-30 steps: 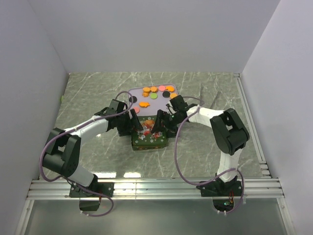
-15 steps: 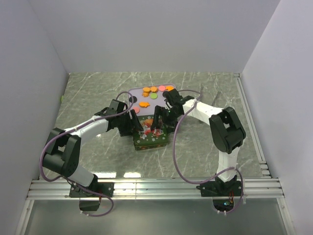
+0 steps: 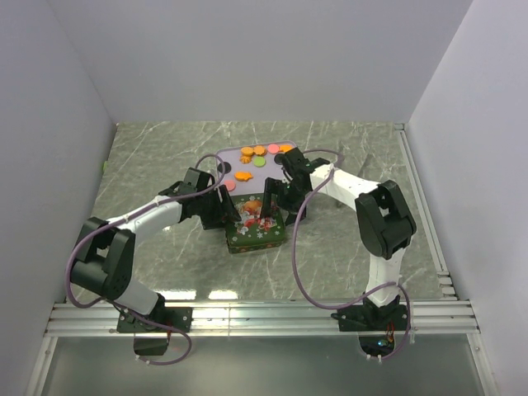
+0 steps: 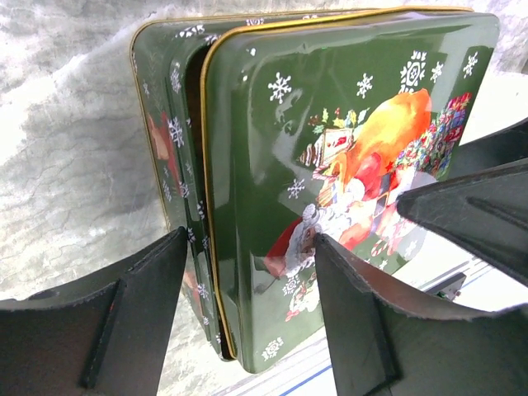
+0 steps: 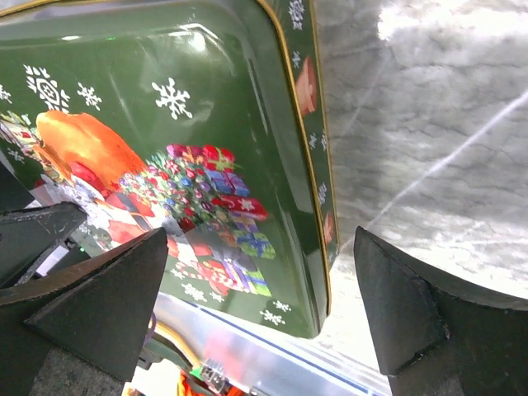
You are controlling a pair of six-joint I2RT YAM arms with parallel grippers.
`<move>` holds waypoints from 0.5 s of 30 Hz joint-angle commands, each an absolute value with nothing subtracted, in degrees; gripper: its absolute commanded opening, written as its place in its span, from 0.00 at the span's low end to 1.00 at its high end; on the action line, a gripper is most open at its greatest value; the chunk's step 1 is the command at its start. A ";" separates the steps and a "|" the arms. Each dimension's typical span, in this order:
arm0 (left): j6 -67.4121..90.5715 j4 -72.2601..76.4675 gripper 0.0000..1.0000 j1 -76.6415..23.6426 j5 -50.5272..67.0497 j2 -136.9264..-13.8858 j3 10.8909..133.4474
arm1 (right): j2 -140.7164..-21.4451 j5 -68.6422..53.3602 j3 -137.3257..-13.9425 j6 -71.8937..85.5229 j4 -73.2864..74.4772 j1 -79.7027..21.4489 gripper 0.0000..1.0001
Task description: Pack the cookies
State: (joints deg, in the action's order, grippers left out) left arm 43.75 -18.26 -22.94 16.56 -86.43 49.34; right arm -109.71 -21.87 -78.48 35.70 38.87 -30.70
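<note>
Orange, mostly, are the small flat round cookies [image 3: 258, 151], with a few black, pink and green ones mixed in. They lie in the open on a flat pale purple tray [image 3: 266, 172] at the far side of the grey marble table [image 3: 148, 157]. Just in front of the tray sits a shiny green metal tin [image 3: 256, 233] with a gold rim, white snowflakes and a Santa picture on its lid, which sits on top. The black left gripper [image 3: 233, 213] has its fingers apart over the tin's left edge. The black right gripper [image 3: 272, 206] is spread wide over the right edge.
</note>
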 commanded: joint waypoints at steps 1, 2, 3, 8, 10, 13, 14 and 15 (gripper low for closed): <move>42.54 -17.67 0.68 -23.03 16.17 -83.76 48.69 | -105.82 -19.87 -81.21 34.54 41.48 -29.97 1.00; 42.63 -17.67 0.67 -22.94 16.17 -83.59 48.52 | -105.56 -19.25 -81.30 34.54 41.75 -29.97 1.00; 42.63 -17.75 0.67 -23.03 16.00 -83.41 48.25 | -104.86 -18.99 -81.47 34.54 42.01 -30.06 1.00; 43.15 -17.49 0.63 -22.85 15.91 -81.83 47.29 | -102.92 -18.63 -82.09 34.80 42.80 -29.88 1.00; 43.15 -17.49 0.63 -22.85 15.65 -81.39 46.85 | -102.57 -18.46 -82.35 34.80 42.98 -29.88 1.00; 43.07 -17.93 0.62 -22.68 15.56 -80.95 46.67 | -101.78 -17.49 -82.53 34.80 43.42 -29.53 1.00; 42.89 -18.10 0.62 -22.59 15.38 -80.95 46.67 | -101.08 -17.06 -82.44 34.89 43.33 -29.27 1.00; 42.98 -18.19 0.61 -22.50 15.47 -80.77 46.67 | -100.81 -16.53 -82.27 34.89 43.50 -28.66 1.00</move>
